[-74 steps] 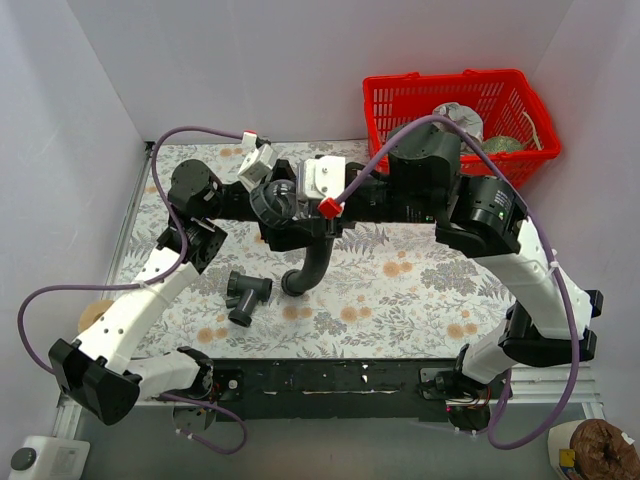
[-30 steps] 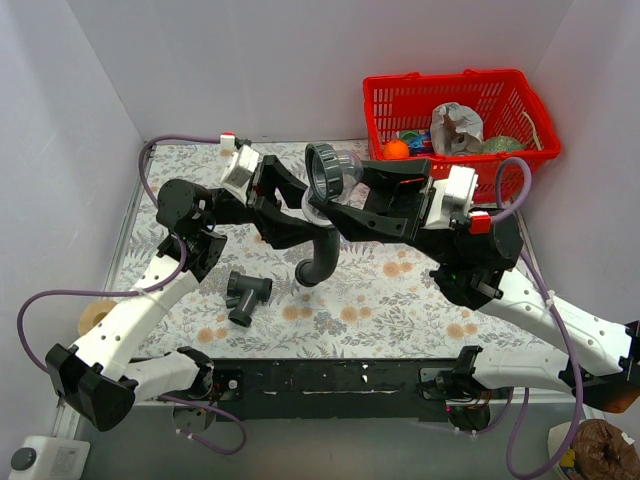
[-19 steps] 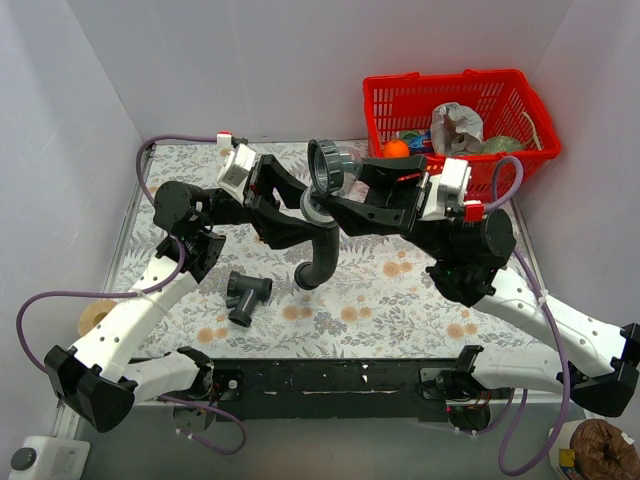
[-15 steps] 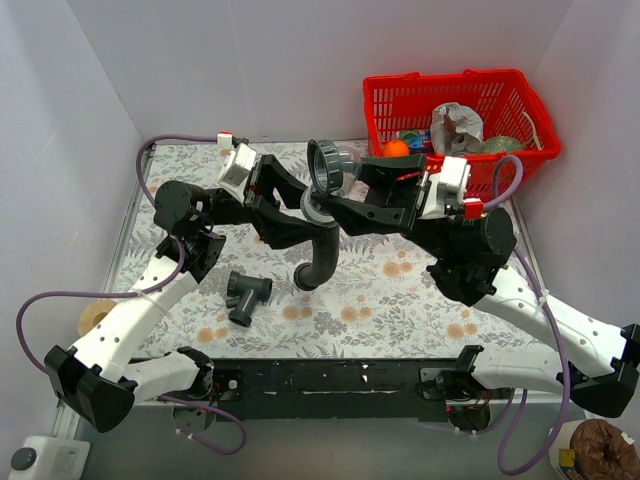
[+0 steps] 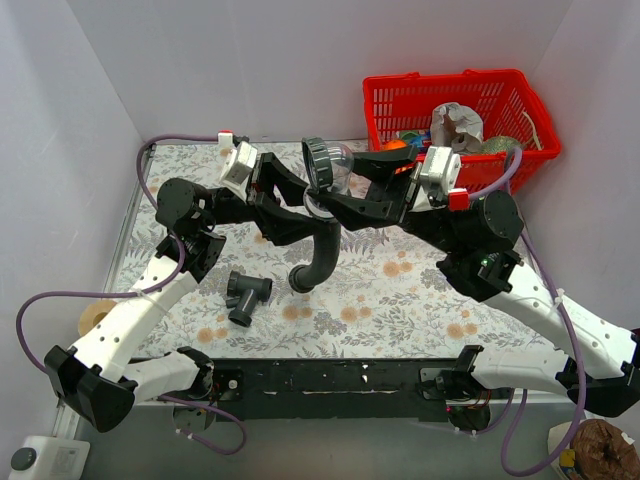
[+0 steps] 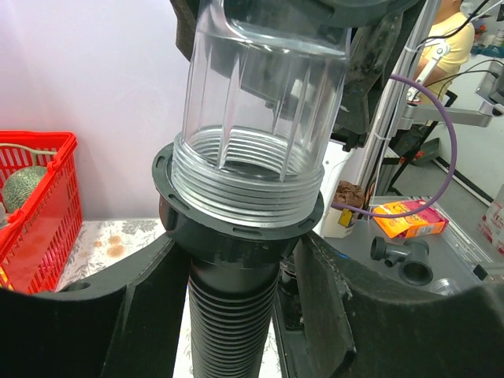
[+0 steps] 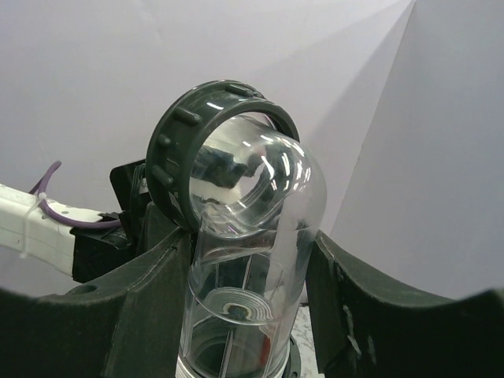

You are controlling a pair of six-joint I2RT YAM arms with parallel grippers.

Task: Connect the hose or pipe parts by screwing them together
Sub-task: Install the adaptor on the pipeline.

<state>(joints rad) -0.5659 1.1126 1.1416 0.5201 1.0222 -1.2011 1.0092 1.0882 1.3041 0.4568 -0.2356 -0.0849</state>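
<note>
The left gripper (image 6: 236, 268) is clamped on the black ribbed hose (image 5: 322, 250) at its smooth collar (image 6: 236, 232), with one of its fingers (image 6: 94, 315) pressed on each side of the collar. The hose is held in the air above the flowered cloth (image 5: 420, 290). From the grip it bends downward in a hook shape, and its free end points to the cloth. The right gripper (image 7: 248, 260) is closed around a clear elbow pipe (image 7: 260, 205), its fingers (image 7: 118, 315) touching the straight part on both sides. The upper opening of the elbow carries a dark grey ring (image 7: 185, 134) with small knobs. In the left wrist view the threaded lower end of the clear pipe stands upright inside the hose collar. The T-shaped fitting (image 5: 248, 294) lies alone on the cloth, near the hose end but apart from it. A red basket (image 5: 445, 78) stands at the far right corner. In the background of the left wrist view an orange box (image 6: 409, 219) has print on it, too small to read.
</note>
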